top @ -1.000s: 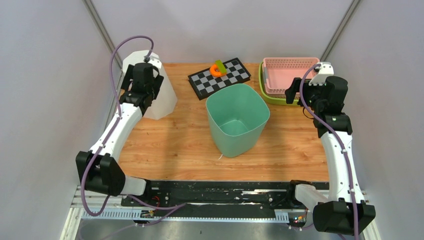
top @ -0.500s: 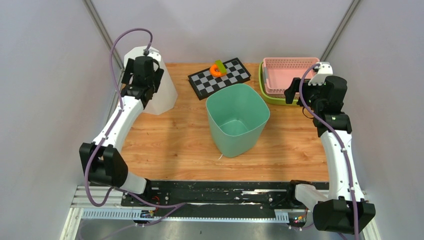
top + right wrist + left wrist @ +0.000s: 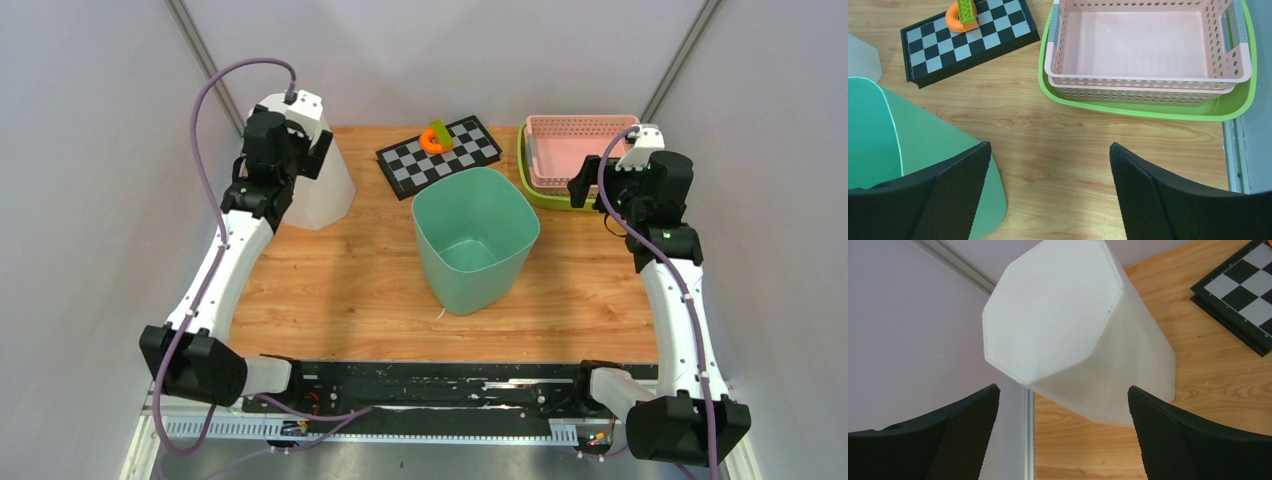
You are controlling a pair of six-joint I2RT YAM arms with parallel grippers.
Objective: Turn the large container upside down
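Left gripper [image 3: 1063, 390], fingers wide and empty, had risen in the last second clear of the white container [image 3: 1058, 315], far left, closed end up; we judged the flip done. Only the left wrist view showed us that octagonal base; right gripper [image 3: 1048, 147], also wide and empty, hung by the pink basket, right.

Bare tabletop [image 3: 340, 280] lies open at the green bin's [image 3: 475, 238] 9, 3 and 6 o'clock. The checkerboard [image 3: 438, 155] blocks 12 (just beside its rim), with the white container [image 3: 332, 190] at 10 and the pink basket [image 3: 575, 140] at 2.
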